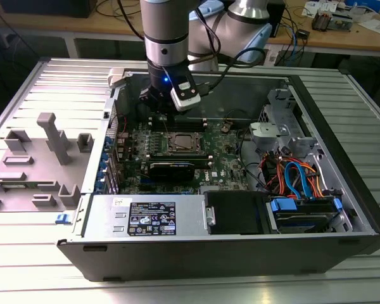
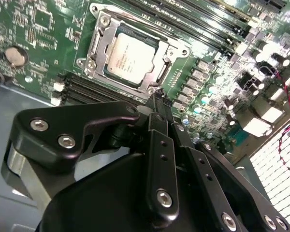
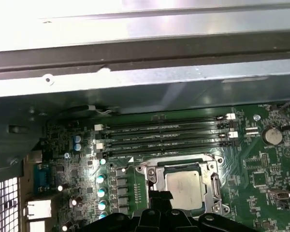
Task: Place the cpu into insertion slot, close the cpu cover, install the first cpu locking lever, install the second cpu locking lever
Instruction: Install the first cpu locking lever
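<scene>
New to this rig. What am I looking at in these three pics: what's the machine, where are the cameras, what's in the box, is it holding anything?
The machine is one robot arm reaching down into an open computer case, which lies on a ribbed metal table.

The exterior view comes from a camera off the arm and takes in the whole scene. Both wrist views come from cameras riding on the arm, so they look past the black hand at the green motherboard.

On that board sits the silvery cpu, with the cpu cover lying flat around it. Long black memory slots run beside it.

The hand hovers close to the cpu. Its fingers look closed together, with nothing visible between them.

A grey fixture stands on the table at the exterior view's left.
</scene>
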Robot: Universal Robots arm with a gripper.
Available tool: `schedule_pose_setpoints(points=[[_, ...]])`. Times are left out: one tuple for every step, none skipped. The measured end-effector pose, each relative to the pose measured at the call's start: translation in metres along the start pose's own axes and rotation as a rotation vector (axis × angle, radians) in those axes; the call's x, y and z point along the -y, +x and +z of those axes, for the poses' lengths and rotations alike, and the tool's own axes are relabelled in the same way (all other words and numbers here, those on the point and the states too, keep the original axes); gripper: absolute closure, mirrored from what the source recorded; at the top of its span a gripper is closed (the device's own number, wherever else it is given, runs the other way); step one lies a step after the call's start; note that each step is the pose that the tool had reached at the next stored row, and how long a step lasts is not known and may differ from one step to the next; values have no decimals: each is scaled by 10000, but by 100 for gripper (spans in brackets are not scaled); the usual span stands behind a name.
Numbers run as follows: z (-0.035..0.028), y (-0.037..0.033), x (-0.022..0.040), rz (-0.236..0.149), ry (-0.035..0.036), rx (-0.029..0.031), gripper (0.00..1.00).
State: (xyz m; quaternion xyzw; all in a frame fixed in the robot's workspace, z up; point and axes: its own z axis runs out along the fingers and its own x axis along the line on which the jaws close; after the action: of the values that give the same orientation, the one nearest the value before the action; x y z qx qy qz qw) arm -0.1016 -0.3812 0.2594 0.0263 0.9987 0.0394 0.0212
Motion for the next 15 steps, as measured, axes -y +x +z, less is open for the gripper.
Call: schedule_pose_setpoints(points=[[0,0,0,-183,-7,-18,89],[1,0,1,-388,-14,-36,89],[4,1,1,-534,-22,-51,89],[9,5,1,-688,-33,-65,89],[12,12,2,-765,-36,-73,89],[18,33,3,-881,-43,-81,89],[21,50,4,-919,-45,-85,89],[23,76,6,-966,-46,-89,89],[24,122,8,-1019,-48,-93,89],[23,159,10,-1028,-49,-94,89],[22,184,11,-1027,-52,-94,89],[22,206,12,-1029,-56,-94,89],[22,226,12,-1029,-62,-95,89],[21,252,12,-1030,-70,-94,89],[20,269,12,-1029,-77,-94,89]])
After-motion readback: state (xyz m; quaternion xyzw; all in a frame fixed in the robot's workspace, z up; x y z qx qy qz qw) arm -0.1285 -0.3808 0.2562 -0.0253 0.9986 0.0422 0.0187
